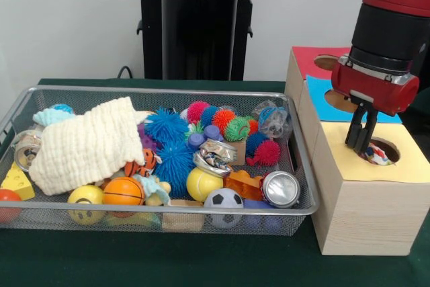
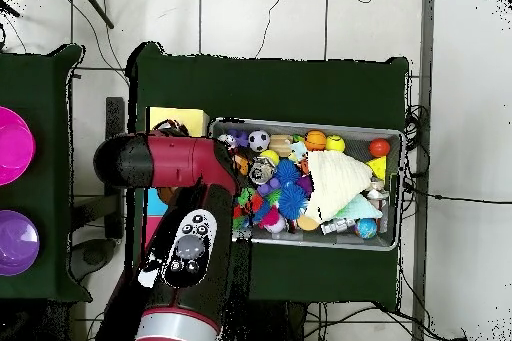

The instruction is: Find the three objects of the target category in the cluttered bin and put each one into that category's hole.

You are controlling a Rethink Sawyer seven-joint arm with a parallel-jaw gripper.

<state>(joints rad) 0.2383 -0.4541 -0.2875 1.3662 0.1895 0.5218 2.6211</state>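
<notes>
My gripper (image 1: pixel 361 144) hangs over the round hole (image 1: pixel 380 150) in the yellow-topped wooden box (image 1: pixel 363 199), right of the bin. Its fingers (image 1: pixel 353 132) stand a little apart, open, their tips at the hole's left rim. A crumpled white, red and blue object (image 1: pixel 378 156) sits in the hole just below and right of the tips. In the wire bin (image 1: pixel 306 208) lie a crumpled can (image 1: pixel 213 157), a silver can (image 1: pixel 281 189) at the front right, and another can (image 1: pixel 25 150) at the left wall. In the overhead view the arm (image 2: pixel 185 247) hides the gripper.
Blue-topped (image 1: pixel 321 95) and red-topped (image 1: pixel 310 60) boxes with holes stand behind the yellow one. The bin also holds a white cloth (image 1: pixel 87 142), spiky balls (image 1: pixel 166 126), a soccer ball (image 1: pixel 223 199) and an orange ball (image 1: pixel 123 191). A pink and a purple bowl (image 2: pixel 12 145) sit on a side table.
</notes>
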